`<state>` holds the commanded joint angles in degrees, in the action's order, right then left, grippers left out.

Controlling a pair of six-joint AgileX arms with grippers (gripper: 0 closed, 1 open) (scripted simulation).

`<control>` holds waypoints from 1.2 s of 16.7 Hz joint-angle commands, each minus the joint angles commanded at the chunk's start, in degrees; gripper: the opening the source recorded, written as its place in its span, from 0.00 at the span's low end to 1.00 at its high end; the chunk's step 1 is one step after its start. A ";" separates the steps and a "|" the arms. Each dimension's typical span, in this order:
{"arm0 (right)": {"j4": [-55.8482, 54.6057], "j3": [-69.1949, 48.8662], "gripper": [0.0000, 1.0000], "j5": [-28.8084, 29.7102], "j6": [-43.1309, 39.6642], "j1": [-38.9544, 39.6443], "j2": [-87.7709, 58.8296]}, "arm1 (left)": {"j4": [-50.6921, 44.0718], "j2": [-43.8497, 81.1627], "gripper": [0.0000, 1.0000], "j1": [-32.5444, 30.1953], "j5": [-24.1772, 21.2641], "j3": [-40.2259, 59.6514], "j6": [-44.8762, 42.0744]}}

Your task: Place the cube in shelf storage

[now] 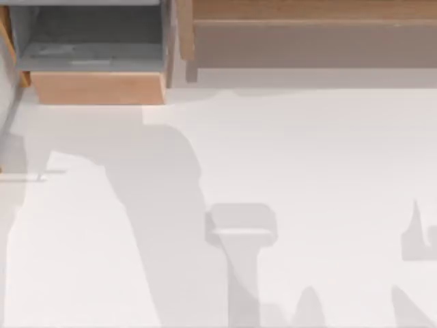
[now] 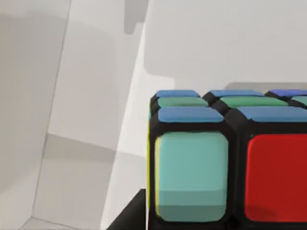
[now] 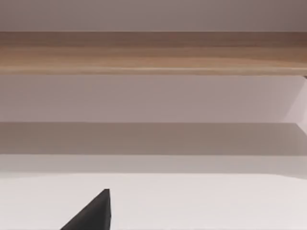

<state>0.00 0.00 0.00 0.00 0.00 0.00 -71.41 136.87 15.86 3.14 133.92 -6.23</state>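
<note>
Cube (image 2: pixel 225 163) is held in your left gripper, above white table (image 1: pixel 307 171). Shelf storage (image 1: pixel 307 41) lies at 1 o'clock, wooden box (image 1: pixel 95 61) at 11. Finger state on right gripper: cannot tell.

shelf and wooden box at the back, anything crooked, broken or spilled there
Nothing stands out. The long light-wood shelf unit sits square along the table's far edge, with the smaller grey-lined wooden box level beside it on the left. Neither shows damage or spills. The multicoloured puzzle cube appears intact in the left wrist view.
</note>
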 joint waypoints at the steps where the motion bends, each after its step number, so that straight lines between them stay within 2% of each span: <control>1: 0.00 0.00 1.00 0.00 0.00 0.00 0.00 | 1.63 -2.74 0.00 -1.39 1.67 -2.49 0.37; 5: 0.00 0.00 1.00 0.00 0.00 0.00 0.00 | 11.31 -14.41 0.00 -9.89 9.30 -15.17 1.73; 10: 0.00 0.00 1.00 0.00 0.00 0.00 0.00 | 28.62 -24.25 0.00 -25.10 18.96 -34.86 3.02; 16: 0.00 0.00 1.00 0.00 0.00 0.00 0.00 | 56.24 -24.89 0.00 -45.04 28.35 -56.34 3.47; 20: 0.00 0.00 1.00 0.00 0.00 0.00 0.00 | 78.74 -20.19 0.00 -55.16 32.81 -64.49 2.46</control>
<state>0.00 0.00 0.00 0.00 0.00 0.00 7.33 116.68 -39.30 35.95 69.42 -3.76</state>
